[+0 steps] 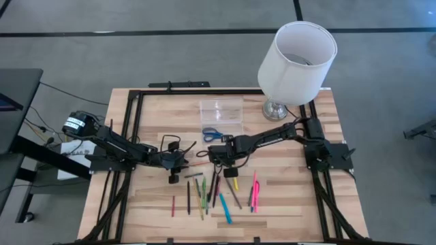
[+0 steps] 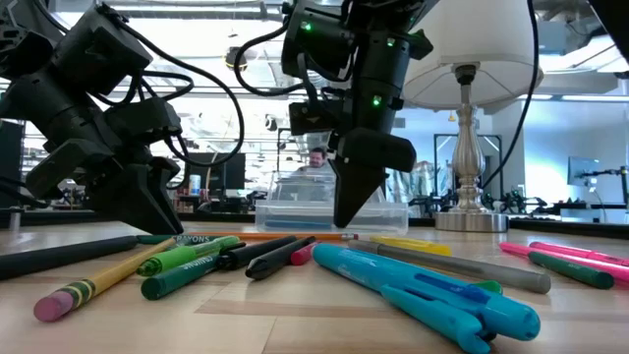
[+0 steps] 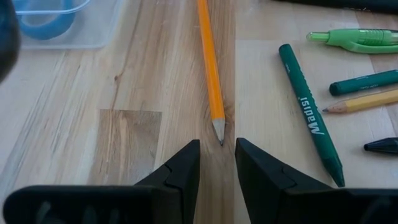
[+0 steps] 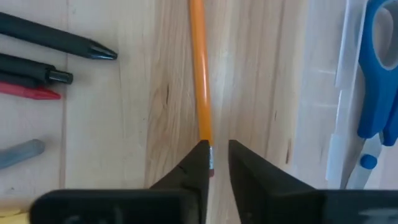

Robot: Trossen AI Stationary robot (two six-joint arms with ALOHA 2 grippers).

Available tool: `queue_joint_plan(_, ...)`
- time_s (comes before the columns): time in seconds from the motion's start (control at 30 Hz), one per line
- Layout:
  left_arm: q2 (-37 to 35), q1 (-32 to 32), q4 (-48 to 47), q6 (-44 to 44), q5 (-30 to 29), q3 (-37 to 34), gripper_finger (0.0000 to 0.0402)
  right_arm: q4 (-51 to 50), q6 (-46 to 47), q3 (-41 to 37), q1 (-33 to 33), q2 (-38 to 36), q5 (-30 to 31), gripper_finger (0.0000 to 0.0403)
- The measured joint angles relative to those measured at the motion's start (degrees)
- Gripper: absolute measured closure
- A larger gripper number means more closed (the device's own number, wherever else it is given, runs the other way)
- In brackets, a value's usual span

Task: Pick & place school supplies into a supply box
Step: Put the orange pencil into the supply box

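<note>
An orange pencil point(image 1: 197, 164) lies flat on the wooden table between my two grippers. In the left wrist view its sharpened tip point(image 3: 219, 134) lies just ahead of my left gripper point(image 3: 217, 155), which is open and holds nothing. My right gripper point(image 4: 217, 155) points down over the pencil's eraser end, its fingers a little apart. The clear supply box point(image 1: 221, 109) stands farther back. Blue-handled scissors point(image 1: 212, 134) lie inside the box. More pens and pencils point(image 1: 211, 194) lie toward the near edge. My right gripper stands with its two fingertips on either side of the pencil's eraser end point(image 4: 210, 163), coming from above and in line with the pencil. The gap is wider than the pencil, which lies flat on the table. I cannot tell whether either finger touches it.
A white-shaded lamp point(image 1: 296, 61) stands at the far right corner. Green markers point(image 3: 311, 118), black pens point(image 4: 50, 40), a teal pen point(image 2: 423, 290) and pink markers point(image 1: 254, 194) are scattered over the near half. A black frame point(image 1: 133, 136) runs along the table's edges.
</note>
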Motion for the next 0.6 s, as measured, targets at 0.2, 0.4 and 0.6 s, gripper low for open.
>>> queue_joint_plan(0.2,0.0,0.0,0.0,0.4,0.0,0.0,0.0303,3.1,-1.2,-2.1,-1.5,0.0,-4.3,0.0305)
queue_joint_plan(0.4,0.0,0.0,0.0,1.2,0.3,0.0,0.0330,4.4,-1.5,-3.0,-1.5,0.0,-4.4,0.0301)
queue_joint_plan(0.6,0.0,0.1,0.1,1.9,-0.1,0.0,0.0373,5.4,-1.5,-3.0,-1.5,0.0,-4.4,0.0310)
